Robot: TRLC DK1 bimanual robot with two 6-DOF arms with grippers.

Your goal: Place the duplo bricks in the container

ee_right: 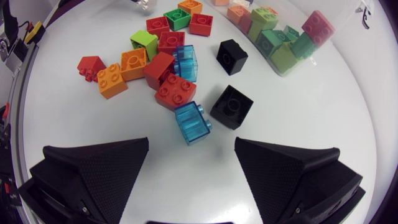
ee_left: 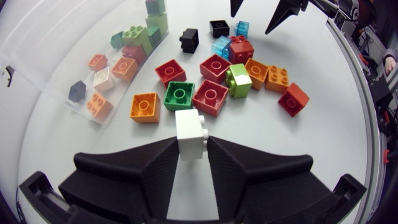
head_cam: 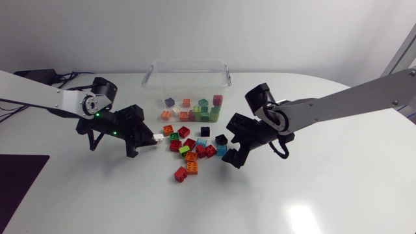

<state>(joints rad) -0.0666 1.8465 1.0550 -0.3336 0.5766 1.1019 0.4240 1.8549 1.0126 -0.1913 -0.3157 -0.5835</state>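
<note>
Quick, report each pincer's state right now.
Left pincer: shut on the white brick.
Right pincer: open, holding nothing.

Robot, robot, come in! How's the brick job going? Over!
Left gripper shut on white brick. Right gripper open, blue brick just ahead. Container partly filled, loose pile outside. Nothing blocking it.

This looks like a robotics lab: a plain white desk (head_cam: 338, 195), the left arm (head_cam: 39, 94) coming in at 9 o'clock, the right arm (head_cam: 351, 97) at 3 o'clock, and duplo bricks (head_cam: 190, 156) scattered between them.
</note>
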